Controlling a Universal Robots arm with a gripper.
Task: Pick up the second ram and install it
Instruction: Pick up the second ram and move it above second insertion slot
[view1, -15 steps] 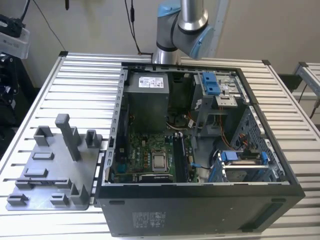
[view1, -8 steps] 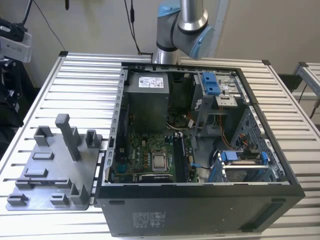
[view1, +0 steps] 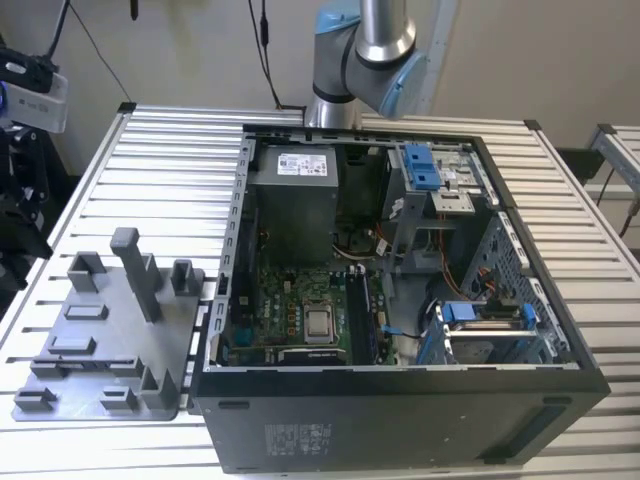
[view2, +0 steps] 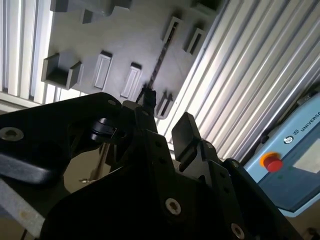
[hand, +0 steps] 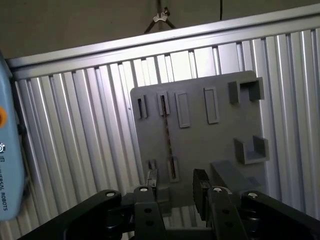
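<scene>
1. Gripper (hand: 176, 180) hangs well above the tray (hand: 210, 145), its fingers (hand: 200, 182) parted with a clear gap and nothing held between them.
2. Ram (hand: 165, 132) stands on edge in the tray as a thin dark line, seated in small holders at its two ends, with its narrow edge towards the gripper.
3. Biggest risk, as I judge it, is a crooked grasp. The ram offers only a thin edge. If the open jaws come down off its line or twisted against it, one finger could land on top of the stick and press or bend it instead of straddling it.
4. Next is hitting the tray. Posts (view1: 135, 265) and holders stand near the ram. A descent slightly to one side could catch a finger on one and shove the tray along the table (view1: 150, 150), as nothing visible pins the tray down.
5. Lesser is an off-centre hold. Gripped near one end, the stick could tilt in the jaws or jam in its holders while lifting.
6. Smallest for now is the case (view1: 400, 400). Its walls and cables crowd the motherboard (view1: 290, 295), so a tilted ram would be hard to line up with a slot.
</scene>
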